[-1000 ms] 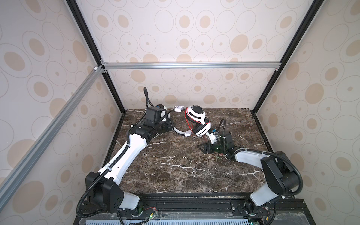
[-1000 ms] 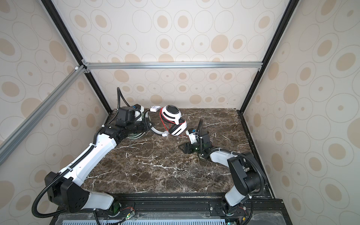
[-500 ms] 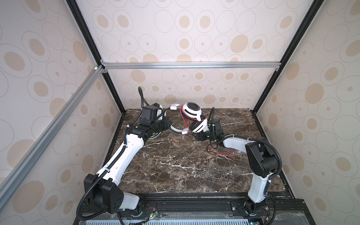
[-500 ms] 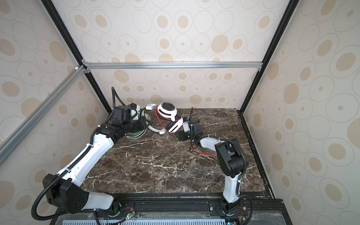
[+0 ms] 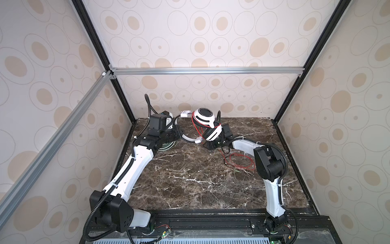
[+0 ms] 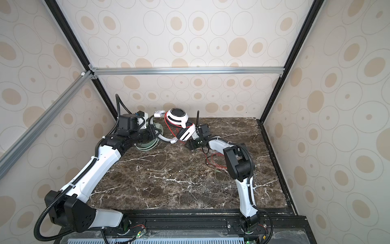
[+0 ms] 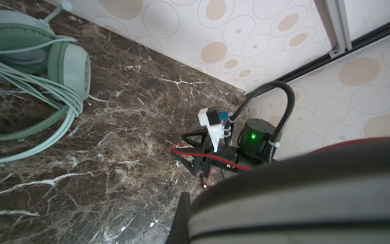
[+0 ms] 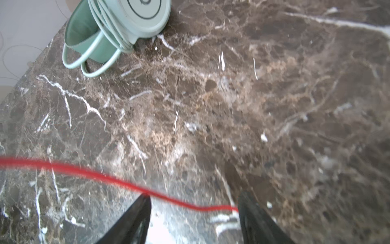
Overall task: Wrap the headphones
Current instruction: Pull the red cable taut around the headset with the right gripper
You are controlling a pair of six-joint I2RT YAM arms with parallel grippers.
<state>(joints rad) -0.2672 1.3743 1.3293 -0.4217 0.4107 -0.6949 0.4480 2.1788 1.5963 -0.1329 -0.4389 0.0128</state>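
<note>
The white-and-black headphones (image 5: 203,115) (image 6: 176,115) hang tilted above the back of the table, with thin red cable (image 5: 195,124) looped round them. My left gripper (image 5: 179,133) (image 7: 191,208) is shut on their pale headband (image 7: 295,207), which fills much of the left wrist view. My right gripper (image 5: 207,145) (image 8: 194,198) stands open just below the lower ear cup (image 5: 213,133), low over the marble. The red cable (image 8: 105,177) runs across between its fingertips. The mint-green headphones (image 7: 69,67) (image 8: 135,17) lie at the back left with their pale cable wound on them, partly under my left arm.
Loose loops of red cable (image 5: 240,162) (image 6: 215,160) lie on the dark marble table (image 5: 190,179) beside my right forearm. Patterned walls close the back and both sides. A black rail (image 5: 211,221) runs along the front edge.
My right gripper has swung left and toward the back, from the open table to under the headphones. The left gripper has carried the headphones slightly back and left. More red cable now lies on the table.
</note>
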